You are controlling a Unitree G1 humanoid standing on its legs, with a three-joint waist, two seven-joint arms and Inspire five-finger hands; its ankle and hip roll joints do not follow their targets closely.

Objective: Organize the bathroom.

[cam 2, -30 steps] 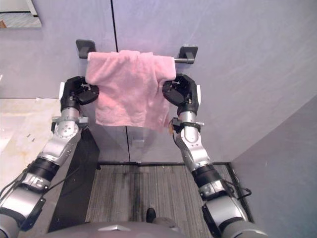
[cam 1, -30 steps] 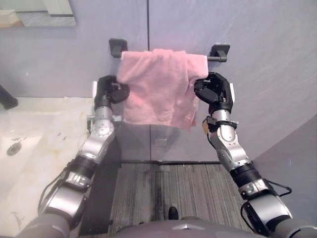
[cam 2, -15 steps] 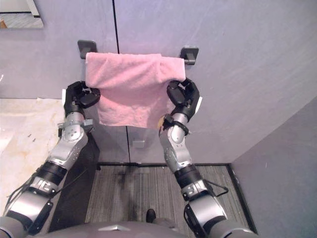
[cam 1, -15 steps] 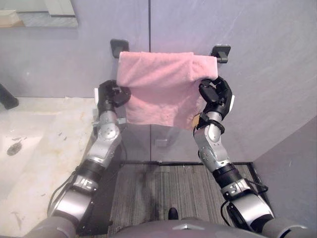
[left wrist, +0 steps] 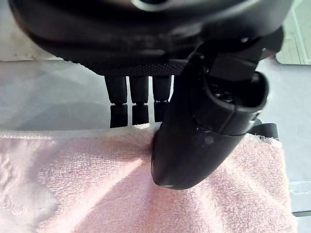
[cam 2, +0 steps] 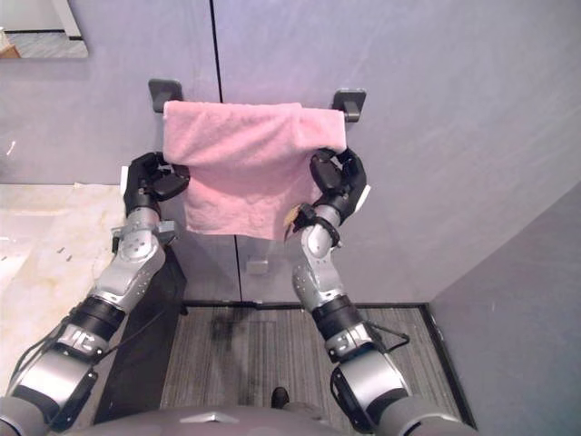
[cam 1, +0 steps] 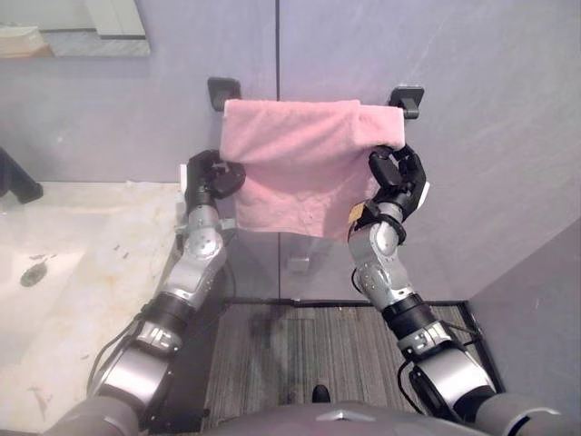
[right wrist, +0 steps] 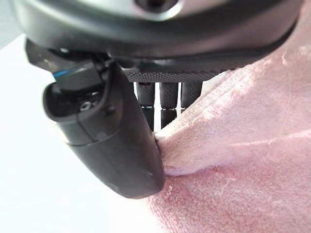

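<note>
Wall: a grey panelled wall (cam 1: 472, 109) filled the background, with a dark vertical seam running down behind the towel.
Counter: a pale marbled counter (cam 1: 82, 263) lay at the robot's left, below the wall.
Floor mat: a grey striped mat (cam 1: 318, 341) covered the floor between the two arms, at the foot of the wall.
Towel: a pink towel (cam 1: 304, 163) hung folded over a towel bar on the wall, spread almost the whole way between the bar's two mounts, its lower edge hanging free and slightly uneven.
Towel bar: a dark bar ran level on the wall; its left mount (cam 1: 222, 89) and right mount (cam 1: 407, 96) showed at either end of the towel, the rod itself mostly covered by cloth.
Left hand: the left hand (cam 1: 211, 175) was raised to the towel's left edge, about halfway down. In the left wrist view the thumb (left wrist: 204, 131) pressed the pink cloth against the fingers (left wrist: 140, 99) behind it, pinching the edge.
Right hand: the right hand (cam 1: 396, 173) was raised to the towel's right edge, just below the bar's right end. In the right wrist view the thumb (right wrist: 112, 145) closed on a fold of the towel against the fingers (right wrist: 167, 102), gripping the cloth.
</note>
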